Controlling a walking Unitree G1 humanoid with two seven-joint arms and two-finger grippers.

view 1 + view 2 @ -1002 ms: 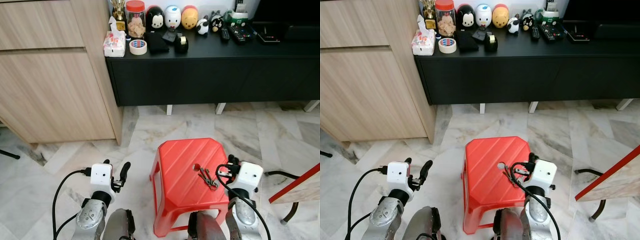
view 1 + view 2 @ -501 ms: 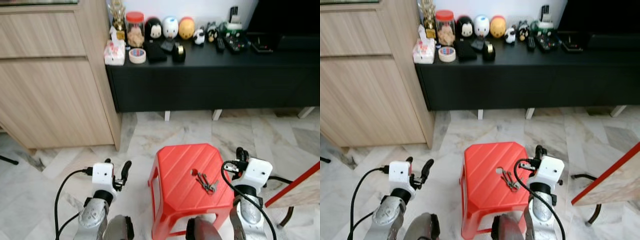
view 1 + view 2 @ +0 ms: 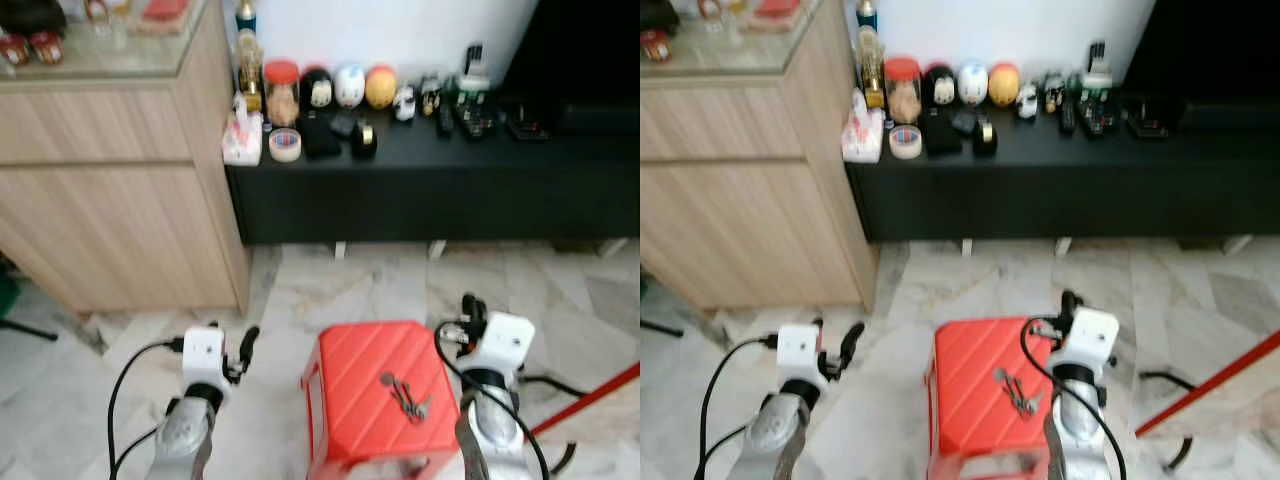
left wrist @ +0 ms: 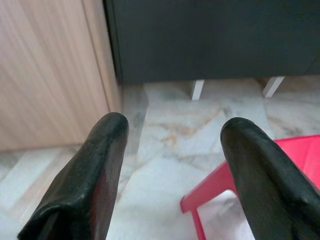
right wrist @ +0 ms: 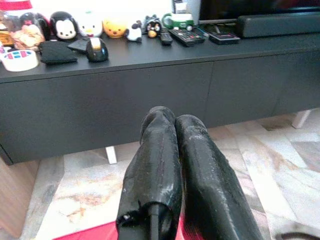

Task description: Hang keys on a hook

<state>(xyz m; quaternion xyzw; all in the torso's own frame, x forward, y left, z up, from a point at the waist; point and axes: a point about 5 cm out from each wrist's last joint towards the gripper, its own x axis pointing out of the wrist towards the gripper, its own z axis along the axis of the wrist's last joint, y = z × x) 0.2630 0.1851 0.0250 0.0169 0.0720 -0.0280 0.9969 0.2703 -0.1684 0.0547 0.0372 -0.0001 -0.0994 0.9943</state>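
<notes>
One bunch of keys (image 3: pixel 405 397) lies on top of one red plastic stool (image 3: pixel 350 375), near the stool's right edge. The keys are just beside the right gripper (image 3: pixel 469 306), a little nearer to the robot and toward its left; they do not touch it. The right gripper is held up at the right rim of the stool with its two black fingers (image 5: pixel 172 165) pressed together, and nothing is between them. The left gripper (image 3: pixel 247 342) is over the marble floor (image 3: pixel 330 285), on the left of the stool and apart from it. Its two fingers (image 4: pixel 102 165) are spread wide, with nothing between them; through the gap one red corner of the stool can be seen.

In front of both grippers, well apart, stands one long black cabinet (image 3: pixel 430 180). On its top, in one row, I count one jar with a red lid (image 3: pixel 283 88), three round figures (black, white and orange) (image 3: pixel 349 86), one roll of tape (image 3: pixel 285 145) and one tissue pack (image 3: pixel 242 140). Several remote controls (image 5: pixel 185 35) lie more to the right. One wooden cabinet (image 3: pixel 110 210) stands in front of the left gripper.
</notes>
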